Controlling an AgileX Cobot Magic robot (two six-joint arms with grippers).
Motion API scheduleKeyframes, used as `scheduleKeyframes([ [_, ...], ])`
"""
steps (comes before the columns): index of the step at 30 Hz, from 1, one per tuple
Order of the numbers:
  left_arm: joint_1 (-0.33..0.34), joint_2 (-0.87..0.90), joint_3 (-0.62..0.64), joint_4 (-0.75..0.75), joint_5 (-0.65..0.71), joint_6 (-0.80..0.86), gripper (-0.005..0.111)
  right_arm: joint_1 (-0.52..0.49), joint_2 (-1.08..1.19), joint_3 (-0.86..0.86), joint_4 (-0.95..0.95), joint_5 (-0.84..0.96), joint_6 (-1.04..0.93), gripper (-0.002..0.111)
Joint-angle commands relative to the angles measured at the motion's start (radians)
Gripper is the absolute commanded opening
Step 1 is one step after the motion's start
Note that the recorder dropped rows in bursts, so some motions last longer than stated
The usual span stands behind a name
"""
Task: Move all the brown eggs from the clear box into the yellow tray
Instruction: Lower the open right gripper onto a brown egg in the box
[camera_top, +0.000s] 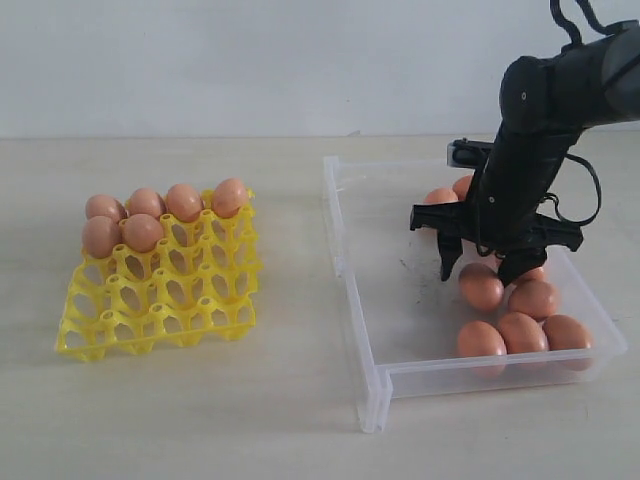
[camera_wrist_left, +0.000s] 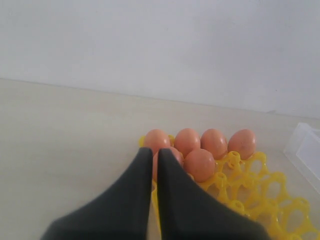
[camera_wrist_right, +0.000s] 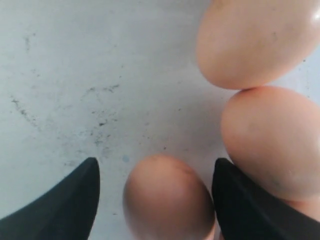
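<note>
Clear box (camera_top: 350, 300) sits on the desk (camera_top: 280, 420); all positions below are referenced to it. Yellow tray (camera_top: 160, 290) stands on the desk well apart from the box, off one of its long walls. Brown eggs (camera_top: 143, 232) in the tray: six counted, four along the tray's back row and two in the next row, at the end farthest from the box. Inside the box, at least seven more eggs show: two near the far wall, partly hidden by the arm, and the rest bunched toward the near corner farthest from the tray. Dark scuff marks (camera_wrist_right: 100, 122) are on the box floor. Right gripper (camera_top: 481, 272) is down inside the box, jaws spread wide with one egg (camera_wrist_right: 167, 200) lying between them on the floor. There is a clear gap on one side; contact on the other side cannot be told. The egg is not clamped. Two neighbouring eggs lie just beside the outer jaw. Left gripper (camera_wrist_left: 152, 155) is held clear of the tray, off its side away from the box, jaws pressed together, holding nothing.
</note>
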Motion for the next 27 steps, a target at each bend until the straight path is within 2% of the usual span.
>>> scheduleKeyframes([
  [1, -0.003, -0.008, 0.005, 0.006, 0.0, -0.007, 0.004, -0.001, -0.001, -0.002, -0.012, 0.007, -0.049, 0.058],
  [8, -0.003, -0.008, 0.005, 0.006, 0.0, -0.007, 0.004, 0.003, -0.001, -0.002, -0.012, 0.005, -0.195, 0.058],
  [14, -0.003, -0.008, 0.005, 0.006, 0.004, -0.007, 0.004, 0.009, -0.001, -0.002, -0.014, -0.003, -0.212, 0.056],
  [17, -0.003, -0.008, 0.005, 0.006, 0.004, -0.007, 0.004, 0.009, -0.001, -0.002, -0.014, 0.012, -0.238, 0.043],
  [20, -0.003, -0.008, 0.005, 0.006, 0.004, -0.007, 0.004, 0.009, -0.001, -0.002, -0.014, 0.034, -0.276, 0.021],
  [22, -0.003, -0.008, 0.005, 0.006, 0.004, -0.007, 0.004, 0.009, -0.001, -0.002, -0.016, 0.043, -0.296, 0.002],
  [27, -0.003, -0.008, 0.005, 0.006, 0.007, -0.007, 0.004, 0.009, -0.001, -0.002, -0.028, 0.043, -0.297, 0.0],
])
